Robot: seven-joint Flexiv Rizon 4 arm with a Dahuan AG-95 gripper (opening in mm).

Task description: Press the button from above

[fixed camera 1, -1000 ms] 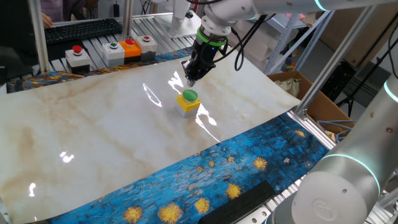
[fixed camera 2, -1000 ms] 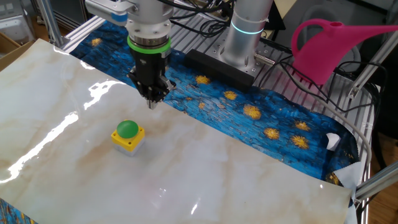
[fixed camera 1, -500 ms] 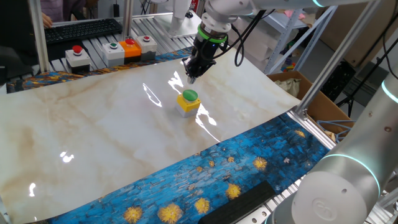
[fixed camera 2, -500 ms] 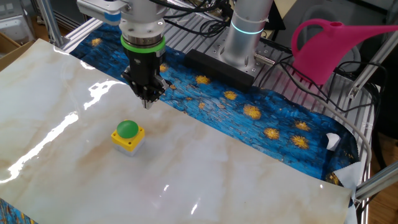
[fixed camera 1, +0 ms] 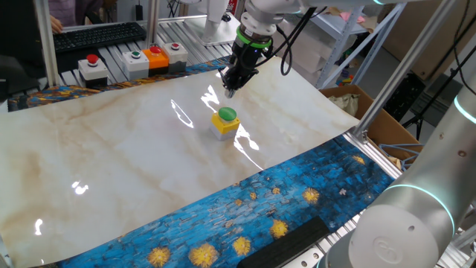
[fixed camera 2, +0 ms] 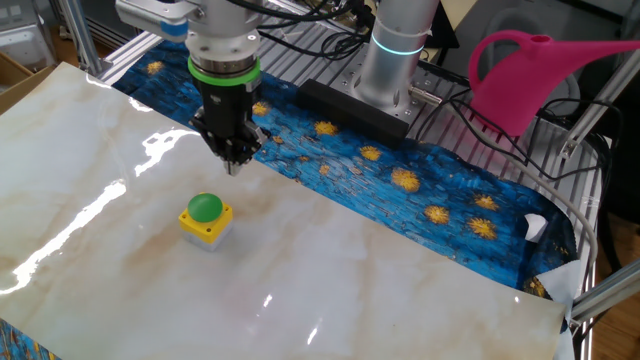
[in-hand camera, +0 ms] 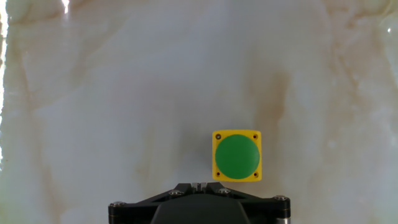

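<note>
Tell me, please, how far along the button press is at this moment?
Nothing looks done yet: the gripper hangs in the air above the marble sheet, not touching the button. In hand is the approach; the hand view shows the button ahead of the fingers, slightly right. Left: centre over the green dome, then press down.

glossy marble-look tabletop (fixed camera 1: pixel 134 164) catching glare from overhead lights, blue starry cloth (fixed camera 2: pixel 420 190) peeking out along its edges, pink watering can (fixed camera 2: pixel 530 75) sitting behind, keyboard (fixed camera 1: pixel 97 35) and maybe a cardboard box (fixed camera 1: pixel 372 112) hanging around nearby
</note>
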